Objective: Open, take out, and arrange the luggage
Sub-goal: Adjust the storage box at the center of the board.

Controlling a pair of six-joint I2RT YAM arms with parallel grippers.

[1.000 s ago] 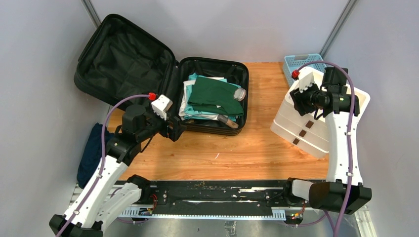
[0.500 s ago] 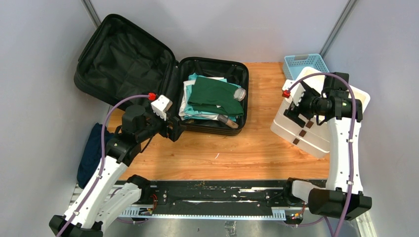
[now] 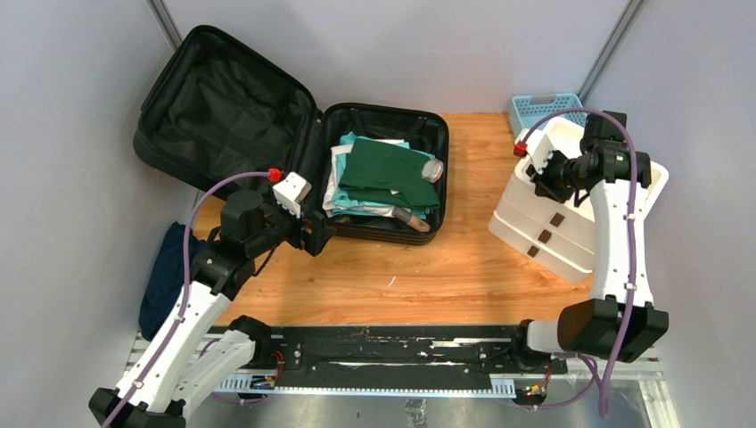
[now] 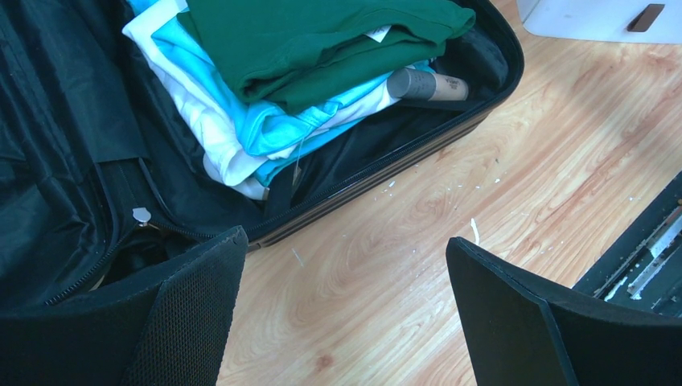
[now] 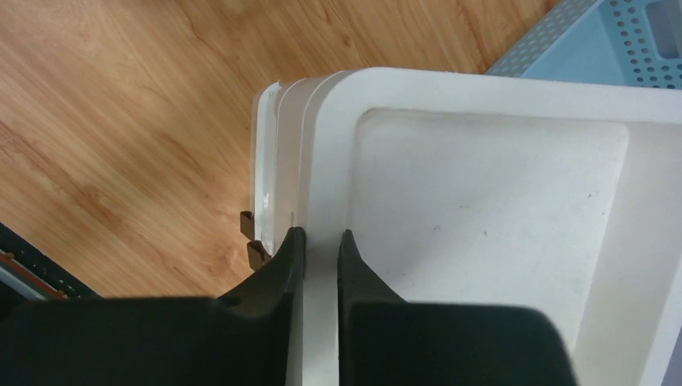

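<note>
Black ribbed hard-shell suitcase (image 3: 214, 98) lay open (folded clothes (image 3: 383, 169) not yet out); left gripper (image 4: 346, 257) gaped wide, right gripper (image 5: 318, 237) pinched the rim of white drawer unit (image 5: 418, 88).

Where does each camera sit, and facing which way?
Top external: above and behind, looking down at the table; left arm, right arm show.
Left wrist: on that arm, facing the open luggage; open left gripper shows.
Right wrist: on its arm, facing the white drawer unit; right gripper pinches its rim.
Top and left wrist share the luggage.
</note>
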